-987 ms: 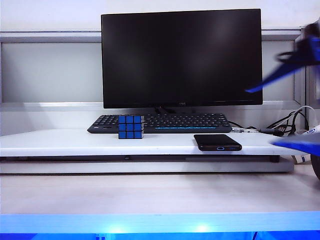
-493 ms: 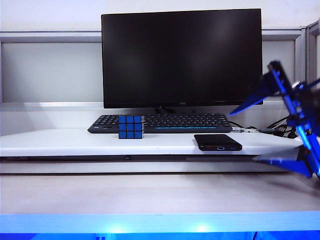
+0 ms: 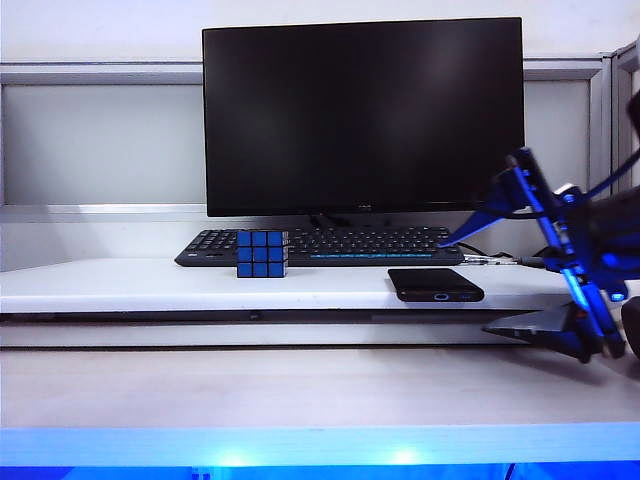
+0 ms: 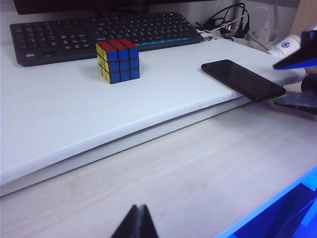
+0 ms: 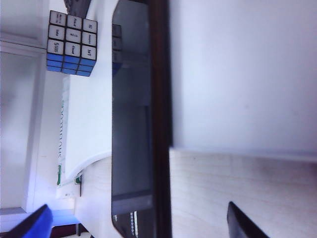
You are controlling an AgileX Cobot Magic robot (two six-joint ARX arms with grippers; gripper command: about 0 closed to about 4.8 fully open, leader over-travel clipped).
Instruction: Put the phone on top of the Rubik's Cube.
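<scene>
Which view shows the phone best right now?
Left wrist view: the phone shows whole from above, flat at the white shelf's edge, untouched. Exterior view gives its thin port edge and a foreshortened top face, with the right gripper open beside it. Right wrist view shows it close but cropped and rotated.

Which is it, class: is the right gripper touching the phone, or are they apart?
Apart. In the exterior view the open right gripper sits just right of the phone, with bare shelf visible between its fingertips and the phone.
</scene>
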